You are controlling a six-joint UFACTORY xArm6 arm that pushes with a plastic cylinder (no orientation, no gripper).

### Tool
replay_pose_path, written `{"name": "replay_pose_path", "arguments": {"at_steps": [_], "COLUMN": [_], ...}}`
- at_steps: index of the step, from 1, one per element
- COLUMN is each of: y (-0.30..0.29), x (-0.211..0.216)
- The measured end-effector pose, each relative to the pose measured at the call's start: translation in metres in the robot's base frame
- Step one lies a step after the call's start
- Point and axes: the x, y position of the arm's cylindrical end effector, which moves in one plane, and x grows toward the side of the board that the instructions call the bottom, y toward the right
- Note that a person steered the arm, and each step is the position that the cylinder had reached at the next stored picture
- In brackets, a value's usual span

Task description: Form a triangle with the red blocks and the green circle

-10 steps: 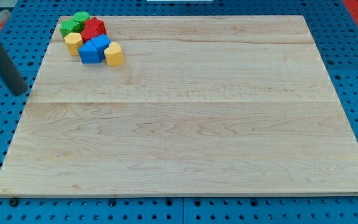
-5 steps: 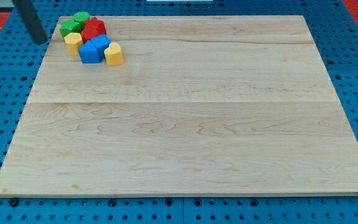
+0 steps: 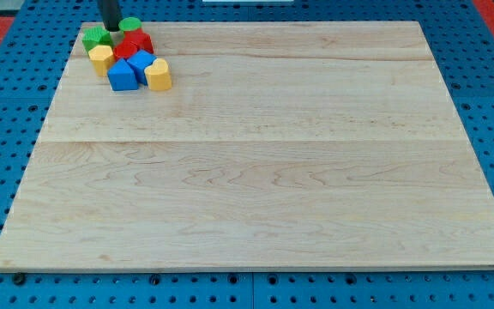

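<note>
A tight cluster of blocks sits at the board's top left corner. The green circle (image 3: 129, 24) is at the cluster's top, touching a red block (image 3: 137, 40). A second red block (image 3: 124, 50) lies just below and left of the first. My tip (image 3: 109, 30) stands between the green circle on its right and another green block (image 3: 94, 38) on its left, touching or nearly touching both. The rod rises out of the view's top.
Two yellow blocks (image 3: 101, 57) (image 3: 159, 75) and two blue blocks (image 3: 123, 75) (image 3: 141, 62) pack the lower side of the cluster. The wooden board (image 3: 256, 163) lies on a blue pegboard, its top left edge right beside the cluster.
My tip has swung from off the board's left side up and right into the cluster's top. The green circle and the red blocks have shifted slightly to the right.
</note>
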Motion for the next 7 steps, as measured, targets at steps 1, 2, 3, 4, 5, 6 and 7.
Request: {"name": "replay_pose_path", "arguments": {"at_steps": [1,2,3,4,5,6,7], "y": [-0.008,0.016,0.061,0.079,0.081,0.052,0.046], "x": [0.011,0.024,0.035,0.062,0.072,0.071,0.070]}}
